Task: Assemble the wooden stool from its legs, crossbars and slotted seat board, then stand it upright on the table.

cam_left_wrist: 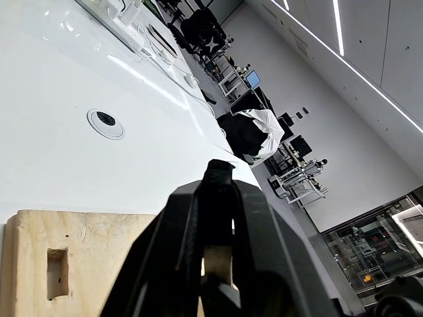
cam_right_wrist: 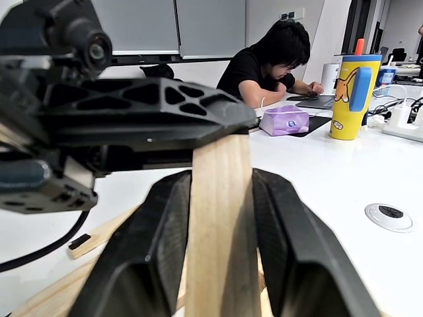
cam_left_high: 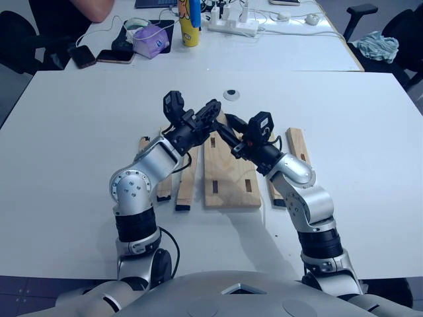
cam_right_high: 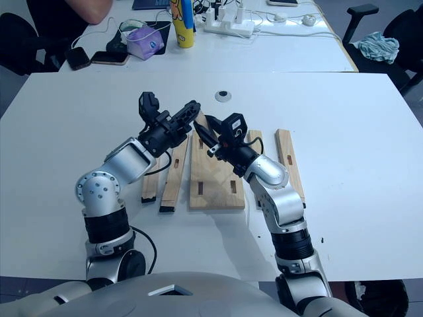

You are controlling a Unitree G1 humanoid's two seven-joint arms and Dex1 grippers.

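Premises assessed as an open-plan office or office-type lab. Beyond the right gripper (cam_left_high: 223,125) stands a second white desk (cam_left_high: 277,56) bearing a power strip (cam_left_high: 232,25), yellow cup (cam_left_high: 190,23) and phones (cam_left_high: 115,56). A swivel chair (cam_left_high: 404,23) stands well off to its right. Far beyond the left gripper (cam_left_wrist: 218,178) are monitor workstations (cam_left_wrist: 294,168) and ceiling light strips (cam_left_wrist: 340,26).

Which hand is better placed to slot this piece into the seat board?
Right, likely: the right hand grips the wooden piece over the seat board; the left hand lies across its top.
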